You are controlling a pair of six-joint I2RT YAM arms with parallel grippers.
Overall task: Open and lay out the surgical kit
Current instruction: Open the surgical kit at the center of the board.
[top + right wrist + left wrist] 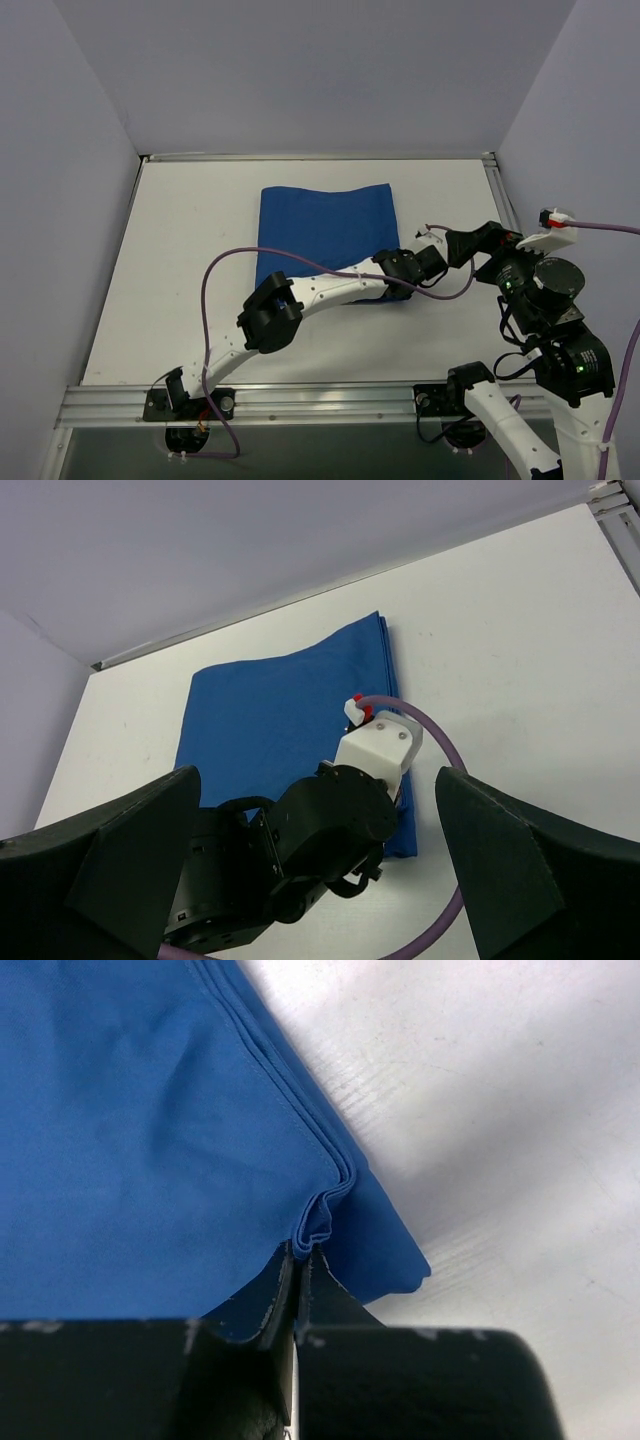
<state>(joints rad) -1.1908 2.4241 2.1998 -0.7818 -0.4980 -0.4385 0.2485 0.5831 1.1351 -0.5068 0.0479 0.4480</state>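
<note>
Barely begun, by the look of it: nearest, a corner of the blue cloth wrap [150,1140] is shown clamped in the left gripper [300,1257] only by the left wrist view, the right gripper [318,865] is held apart above, and beyond, the wrap lies folded on the table [180,300], its contents presumably hidden.

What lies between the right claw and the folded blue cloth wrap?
The left arm's black wrist, white mount and purple cable, over the blue cloth wrap; the right wrist view shows this.
</note>
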